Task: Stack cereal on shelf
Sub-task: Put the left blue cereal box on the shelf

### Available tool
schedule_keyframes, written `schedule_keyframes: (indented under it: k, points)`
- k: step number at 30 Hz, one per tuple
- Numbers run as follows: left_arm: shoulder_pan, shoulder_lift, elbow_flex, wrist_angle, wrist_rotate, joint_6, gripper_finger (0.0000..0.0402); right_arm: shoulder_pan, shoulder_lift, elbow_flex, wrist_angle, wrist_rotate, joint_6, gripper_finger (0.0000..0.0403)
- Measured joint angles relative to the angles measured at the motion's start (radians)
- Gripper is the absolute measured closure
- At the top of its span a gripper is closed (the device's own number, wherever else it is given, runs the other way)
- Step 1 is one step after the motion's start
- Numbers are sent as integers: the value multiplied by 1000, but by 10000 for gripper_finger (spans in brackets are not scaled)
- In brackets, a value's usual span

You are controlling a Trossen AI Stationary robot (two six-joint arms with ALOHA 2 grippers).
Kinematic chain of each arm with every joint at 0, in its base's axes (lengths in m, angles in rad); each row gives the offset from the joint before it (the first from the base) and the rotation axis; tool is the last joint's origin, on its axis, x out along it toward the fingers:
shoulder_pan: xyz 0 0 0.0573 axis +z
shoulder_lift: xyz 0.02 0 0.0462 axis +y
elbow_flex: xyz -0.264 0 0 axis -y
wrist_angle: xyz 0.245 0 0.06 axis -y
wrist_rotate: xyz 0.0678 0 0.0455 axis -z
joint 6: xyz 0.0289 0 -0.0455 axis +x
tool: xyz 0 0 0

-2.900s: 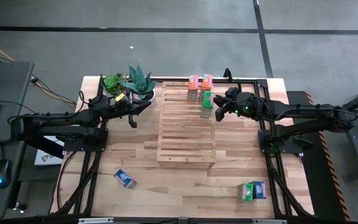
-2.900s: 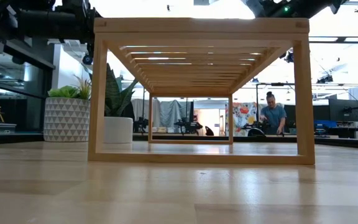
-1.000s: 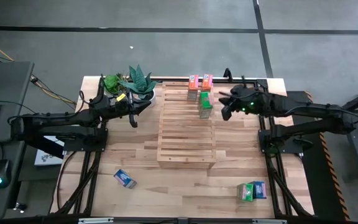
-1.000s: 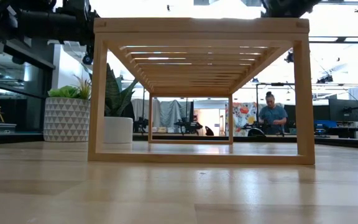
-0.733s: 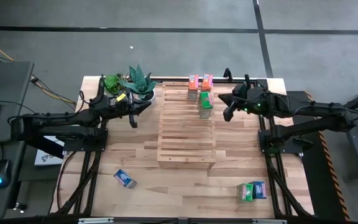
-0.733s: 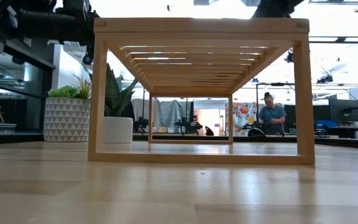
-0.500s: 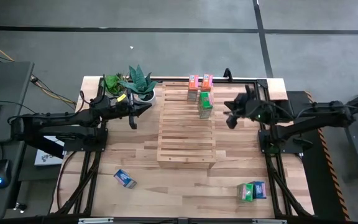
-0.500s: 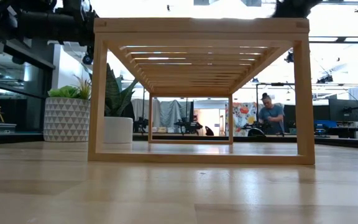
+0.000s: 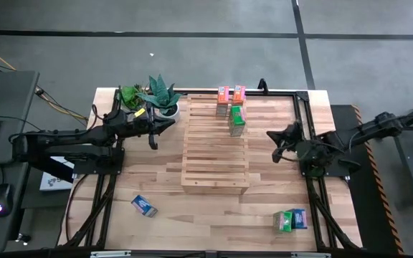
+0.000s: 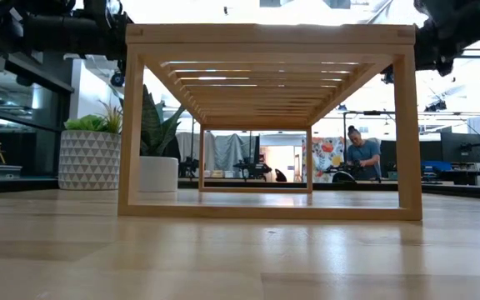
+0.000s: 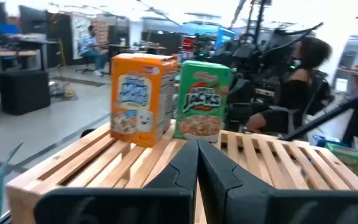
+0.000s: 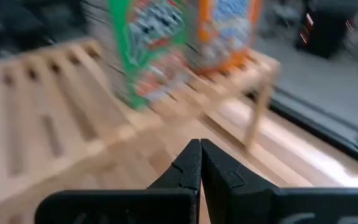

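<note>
The shelf (image 9: 214, 147) is a pale slatted rack in the middle of the table. At its far end stand two orange cereal boxes (image 9: 231, 94) and a green cereal box (image 9: 236, 120) on their bases. The left wrist view shows an orange box (image 11: 140, 96) and the green box (image 11: 202, 99) upright on the slats. A blue box (image 9: 143, 206) lies near the table's near-left edge. A green and a blue box (image 9: 290, 220) lie near the near-right corner. My left gripper (image 9: 153, 137) hovers shut left of the shelf. My right gripper (image 9: 274, 147) is shut, right of the shelf, apart from every box.
Two potted plants (image 9: 149, 97) stand at the table's far left corner, just beyond my left gripper. Black frame rails (image 9: 303, 122) run along the table's sides. Bare tabletop lies between the shelf and the near edge. A person (image 10: 361, 154) is in the room beyond.
My right gripper has drawn back from the green box on the shelf, moving toward the table's right and near edges and somewhat lower. The green box stays upright on the slats. My left arm has kept still.
</note>
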Motion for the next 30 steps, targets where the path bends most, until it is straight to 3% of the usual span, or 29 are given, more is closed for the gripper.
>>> schedule_keyframes:
  k: [7,10,15,20,30]
  points:
    - [0,0,0,37,226,53,401,9,-32,-243,773,-63,-468,403]
    - [0,0,0,39,310,48,402,-9,-33,-290,965,-59,-594,403]
    - [-23,0,0,39,345,65,401,-47,-32,-299,1003,21,-619,396]
    - [-70,0,0,46,340,100,380,-77,-31,-300,983,29,-572,345]
    - [-124,11,0,52,177,98,247,-88,-30,-300,989,-4,-512,185]
